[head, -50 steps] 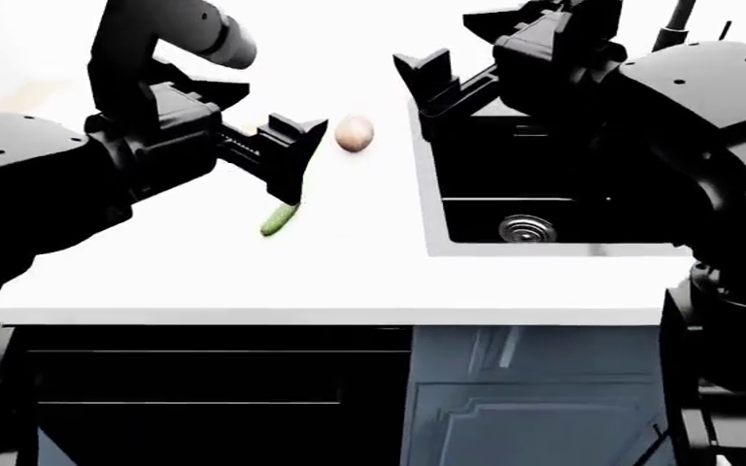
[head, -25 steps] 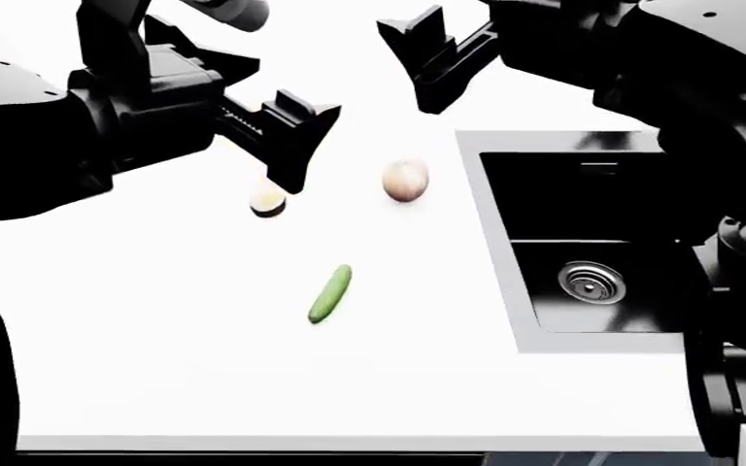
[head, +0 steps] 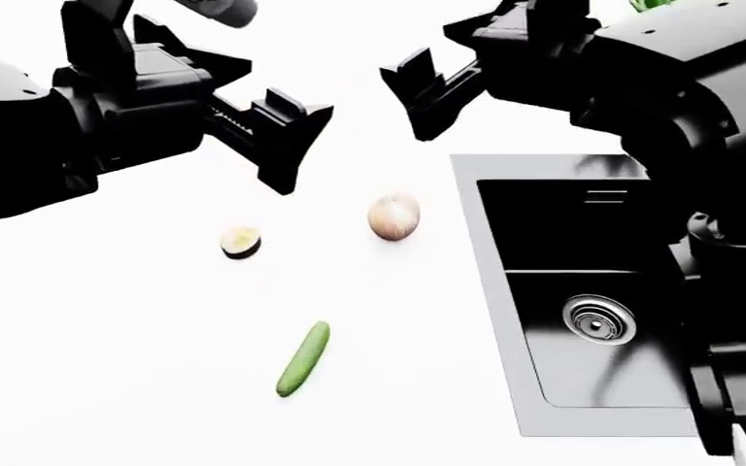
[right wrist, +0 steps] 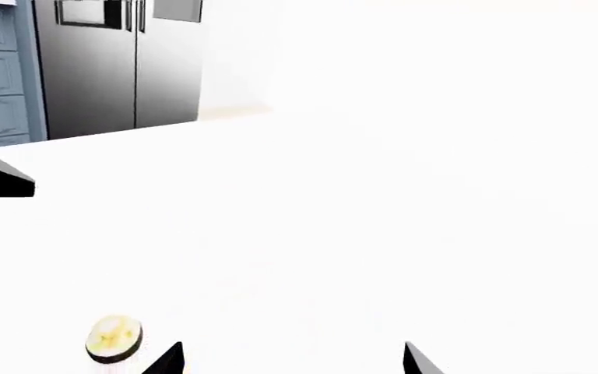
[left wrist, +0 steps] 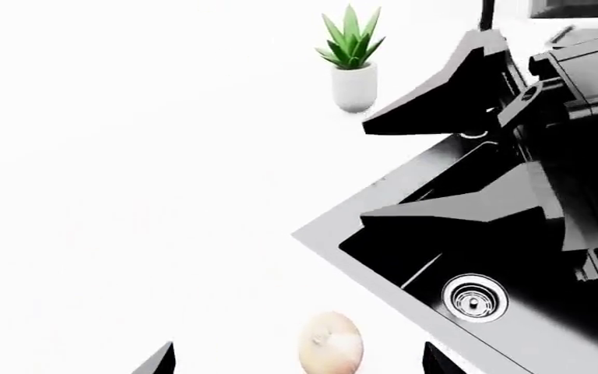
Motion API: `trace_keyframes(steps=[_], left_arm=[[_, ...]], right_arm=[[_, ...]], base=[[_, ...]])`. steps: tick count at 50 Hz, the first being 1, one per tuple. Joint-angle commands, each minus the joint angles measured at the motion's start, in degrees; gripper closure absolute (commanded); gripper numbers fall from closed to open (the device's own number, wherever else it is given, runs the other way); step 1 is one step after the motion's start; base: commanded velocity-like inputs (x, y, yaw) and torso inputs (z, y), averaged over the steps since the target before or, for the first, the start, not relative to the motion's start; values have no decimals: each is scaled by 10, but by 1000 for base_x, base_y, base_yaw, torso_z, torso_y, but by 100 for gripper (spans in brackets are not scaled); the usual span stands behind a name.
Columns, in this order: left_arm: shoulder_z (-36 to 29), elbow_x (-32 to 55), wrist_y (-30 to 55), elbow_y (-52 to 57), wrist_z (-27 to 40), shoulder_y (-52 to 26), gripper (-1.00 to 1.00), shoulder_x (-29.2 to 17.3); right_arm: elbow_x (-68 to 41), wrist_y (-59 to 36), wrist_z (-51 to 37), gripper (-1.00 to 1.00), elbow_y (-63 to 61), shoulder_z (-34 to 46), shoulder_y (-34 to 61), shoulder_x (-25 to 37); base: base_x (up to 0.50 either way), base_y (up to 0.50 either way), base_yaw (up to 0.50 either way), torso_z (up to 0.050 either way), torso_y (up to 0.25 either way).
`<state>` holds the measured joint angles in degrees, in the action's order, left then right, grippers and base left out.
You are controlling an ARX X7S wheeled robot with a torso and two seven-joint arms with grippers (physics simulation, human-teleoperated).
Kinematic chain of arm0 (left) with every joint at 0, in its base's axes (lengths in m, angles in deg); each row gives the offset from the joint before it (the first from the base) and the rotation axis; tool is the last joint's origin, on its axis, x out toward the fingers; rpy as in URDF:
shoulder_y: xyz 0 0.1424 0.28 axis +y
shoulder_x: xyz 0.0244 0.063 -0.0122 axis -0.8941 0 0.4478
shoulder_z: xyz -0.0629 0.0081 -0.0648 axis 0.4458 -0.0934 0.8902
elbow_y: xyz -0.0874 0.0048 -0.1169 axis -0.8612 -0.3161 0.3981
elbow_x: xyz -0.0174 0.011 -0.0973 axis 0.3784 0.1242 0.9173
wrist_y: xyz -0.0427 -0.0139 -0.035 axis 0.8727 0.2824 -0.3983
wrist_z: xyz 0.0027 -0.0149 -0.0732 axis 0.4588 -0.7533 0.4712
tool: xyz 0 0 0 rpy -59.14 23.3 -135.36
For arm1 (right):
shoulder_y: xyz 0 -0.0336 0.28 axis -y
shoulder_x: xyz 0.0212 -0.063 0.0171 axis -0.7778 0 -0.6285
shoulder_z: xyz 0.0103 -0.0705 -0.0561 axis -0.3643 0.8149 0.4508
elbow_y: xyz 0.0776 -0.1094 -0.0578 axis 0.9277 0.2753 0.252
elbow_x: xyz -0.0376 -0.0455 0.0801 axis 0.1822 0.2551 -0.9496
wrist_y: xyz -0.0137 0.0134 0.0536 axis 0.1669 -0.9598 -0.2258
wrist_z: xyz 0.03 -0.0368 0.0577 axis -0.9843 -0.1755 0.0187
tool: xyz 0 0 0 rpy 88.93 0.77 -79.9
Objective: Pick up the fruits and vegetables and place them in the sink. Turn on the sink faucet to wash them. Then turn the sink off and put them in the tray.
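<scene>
White countertop (head: 152,369) across the head view, black sink (head: 581,291) with 1 steel drain (head: 598,318) at its right. Left gripper (head: 283,136) and right gripper (head: 419,92) aloft, jaws spread, grasping nothing. Onion (head: 394,216) just beside the sink rim; cucumber (head: 303,358) nearer, well apart. Dark-skinned, pale-faced slice (head: 241,241) left of the onion.

Left wrist: onion (left wrist: 332,340) between fingertips, potted plant (left wrist: 353,58) beyond.

Right wrist: slice (right wrist: 114,339), steel refrigerator (right wrist: 117,62). No readable writing.
</scene>
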<state>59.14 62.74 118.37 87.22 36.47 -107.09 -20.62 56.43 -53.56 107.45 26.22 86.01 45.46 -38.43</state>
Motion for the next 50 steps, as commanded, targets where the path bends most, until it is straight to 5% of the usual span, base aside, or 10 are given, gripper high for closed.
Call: trace_keyframes(steps=[1, 11, 35, 50], left_arm=[[15, 22, -11, 4, 30, -6, -100, -26], [82, 61, 0, 6, 109, 2, -100, -30], [25, 43, -68, 9, 72, 32, -100, -30], [31, 64, -63, 14, 91, 34, -100, -31]], right_arm=[[26, 89, 46, -100, 176, 62, -16, -20], [52, 258, 84, -100, 386, 85, -40, -75], [35, 195, 76, -100, 306, 94, -89, -44], [84, 435, 58, -100, 575, 107, -51, -121]], base=[[0, 0, 0, 0, 0], [0, 0, 0, 0, 0], [0, 0, 0, 0, 0], [0, 0, 0, 0, 0]])
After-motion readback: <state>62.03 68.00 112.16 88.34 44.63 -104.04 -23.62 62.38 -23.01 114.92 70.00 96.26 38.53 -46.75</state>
